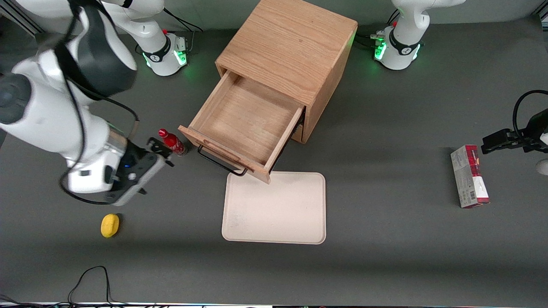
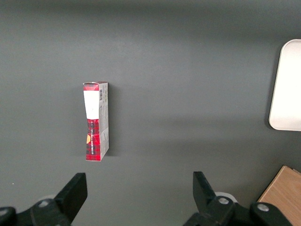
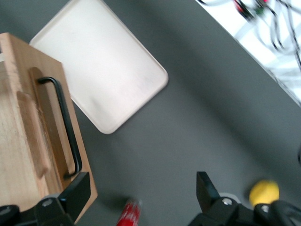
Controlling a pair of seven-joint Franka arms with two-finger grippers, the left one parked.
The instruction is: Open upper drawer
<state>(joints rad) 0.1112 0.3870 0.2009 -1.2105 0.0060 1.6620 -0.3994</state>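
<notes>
The upper drawer (image 1: 248, 115) of the oak cabinet (image 1: 291, 42) stands pulled well out, its inside bare. Its thin black wire handle (image 1: 220, 162) faces the front camera, over the tray's edge. In the right wrist view the drawer front (image 3: 28, 127) and its handle (image 3: 66, 127) show from above. My gripper (image 1: 162, 152) hangs apart from the handle, toward the working arm's end of the table, beside a small red bottle (image 1: 172, 143). The gripper (image 3: 141, 188) is open with nothing in it; the red bottle (image 3: 129, 214) stands on the table below the gap between the fingers.
A cream tray (image 1: 275, 207) lies on the table in front of the open drawer. A yellow object (image 1: 110, 225) sits nearer the front camera than my gripper. A red and white box (image 1: 469, 175) lies toward the parked arm's end.
</notes>
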